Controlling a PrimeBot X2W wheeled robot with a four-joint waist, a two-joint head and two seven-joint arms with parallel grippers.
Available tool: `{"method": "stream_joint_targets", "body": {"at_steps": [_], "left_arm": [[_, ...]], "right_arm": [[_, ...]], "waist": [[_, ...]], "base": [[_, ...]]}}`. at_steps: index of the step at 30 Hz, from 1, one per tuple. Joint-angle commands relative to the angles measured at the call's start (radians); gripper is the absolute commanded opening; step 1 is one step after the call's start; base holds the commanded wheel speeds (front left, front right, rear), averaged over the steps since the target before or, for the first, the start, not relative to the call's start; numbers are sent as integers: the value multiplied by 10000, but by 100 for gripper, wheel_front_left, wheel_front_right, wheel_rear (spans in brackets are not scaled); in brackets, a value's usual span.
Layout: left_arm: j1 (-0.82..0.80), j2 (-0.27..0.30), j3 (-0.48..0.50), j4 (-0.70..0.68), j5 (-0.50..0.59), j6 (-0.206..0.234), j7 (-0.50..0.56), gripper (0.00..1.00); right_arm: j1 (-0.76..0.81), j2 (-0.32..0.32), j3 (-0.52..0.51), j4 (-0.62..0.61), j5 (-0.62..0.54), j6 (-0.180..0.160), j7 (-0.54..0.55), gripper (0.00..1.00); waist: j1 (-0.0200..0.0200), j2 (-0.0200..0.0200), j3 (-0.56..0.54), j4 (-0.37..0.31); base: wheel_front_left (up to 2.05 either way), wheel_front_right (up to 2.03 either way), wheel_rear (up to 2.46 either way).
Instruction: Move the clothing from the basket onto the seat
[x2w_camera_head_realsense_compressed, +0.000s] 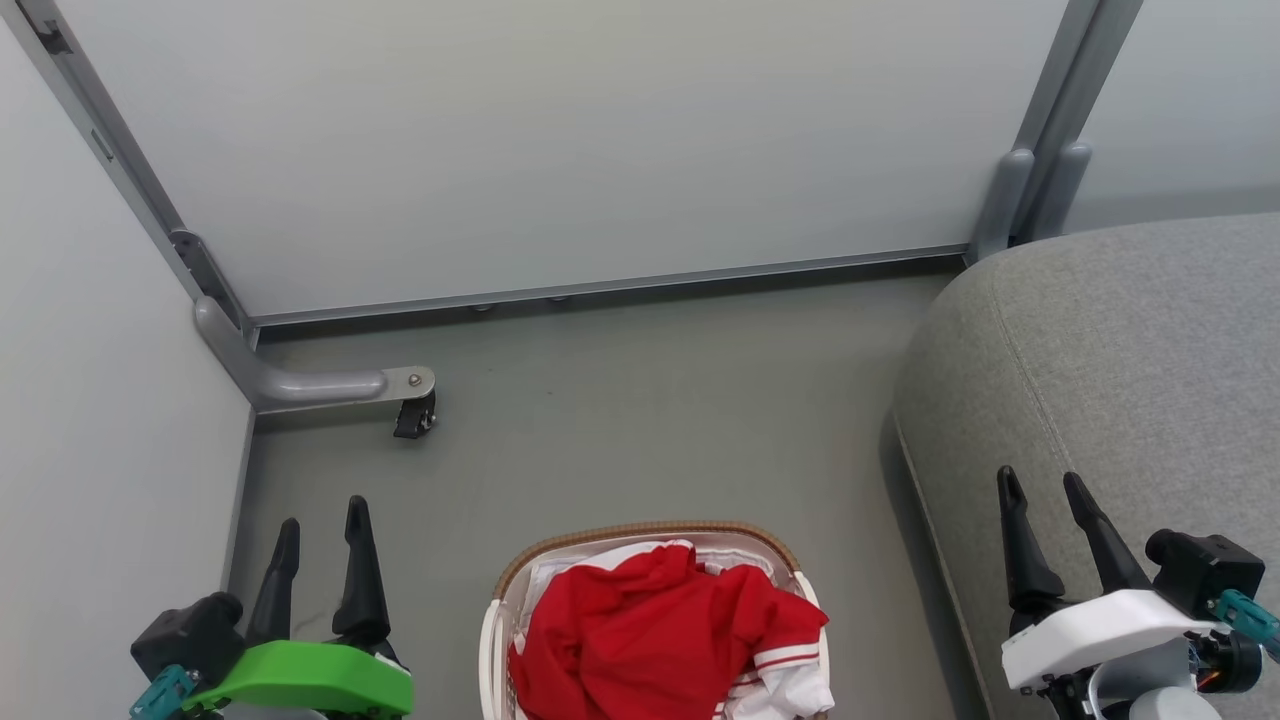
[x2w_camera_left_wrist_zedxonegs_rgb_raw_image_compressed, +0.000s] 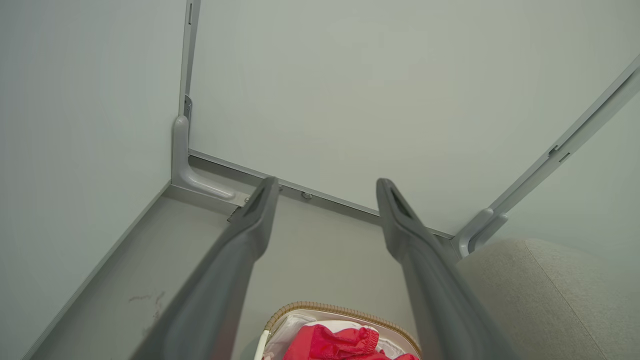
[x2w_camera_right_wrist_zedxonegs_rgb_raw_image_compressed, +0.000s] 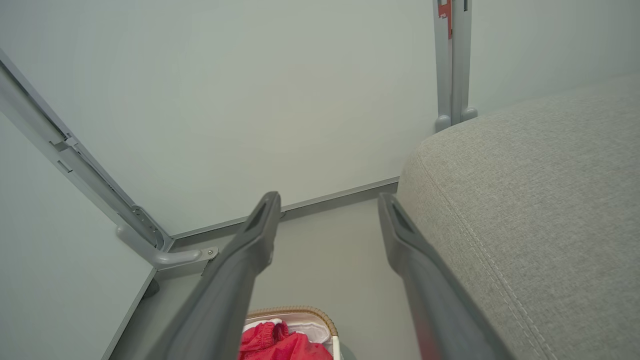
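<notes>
Left gripper (x2w_camera_head_realsense_compressed: 322, 515) and right gripper (x2w_camera_head_realsense_compressed: 1040, 480) are both hanging open, empty. Clothing (x2w_camera_head_realsense_compressed: 650, 630) is lying in basket (x2w_camera_head_realsense_compressed: 640, 530) between them, probably slightly nearer the left gripper; seat (x2w_camera_head_realsense_compressed: 1130, 350) is sitting beside the right.

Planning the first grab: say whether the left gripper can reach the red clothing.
Probably yes: the left gripper hangs open beside the basket, the clothing lies uncovered on top, and nothing stands between.

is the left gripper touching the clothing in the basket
Apart. In the head view the left gripper sits left of the basket, with bare floor between it and the clothing.
</notes>
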Motion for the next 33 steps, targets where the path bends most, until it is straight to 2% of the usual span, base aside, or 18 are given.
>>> {"method": "stream_joint_targets", "body": {"at_steps": [1, 33], "left_arm": [[66, 79, -33, -27, 276, 29, -79, 100], [245, 92, -256, 628, 2302, 23, -747, 100]], "right_arm": [[54, -70, 10, -34, -294, 3, -102, 100], [255, -98, 144, -71, -2886, 4, -761, 100]], "waist": [[0, 0, 4, 4], [0, 0, 78, 98]], "base": [[0, 0, 0], [0, 0, 0]]}}
